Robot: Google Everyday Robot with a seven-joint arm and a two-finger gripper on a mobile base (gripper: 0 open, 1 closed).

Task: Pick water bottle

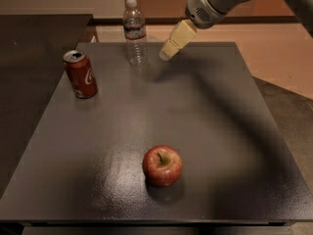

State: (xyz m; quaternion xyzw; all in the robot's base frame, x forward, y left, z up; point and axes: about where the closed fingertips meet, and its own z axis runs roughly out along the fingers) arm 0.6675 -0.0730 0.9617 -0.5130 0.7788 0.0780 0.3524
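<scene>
Water bottle (135, 33): upright near far edge of dark table (220, 131), white cap on.
Gripper (168, 53): in air just right of bottle, apart from it, cream tip angled down and left; its shadow falls on table beneath.
Red soda can (80, 75): upright near left edge.
Red apple (162, 165): near front centre, stem up.
</scene>
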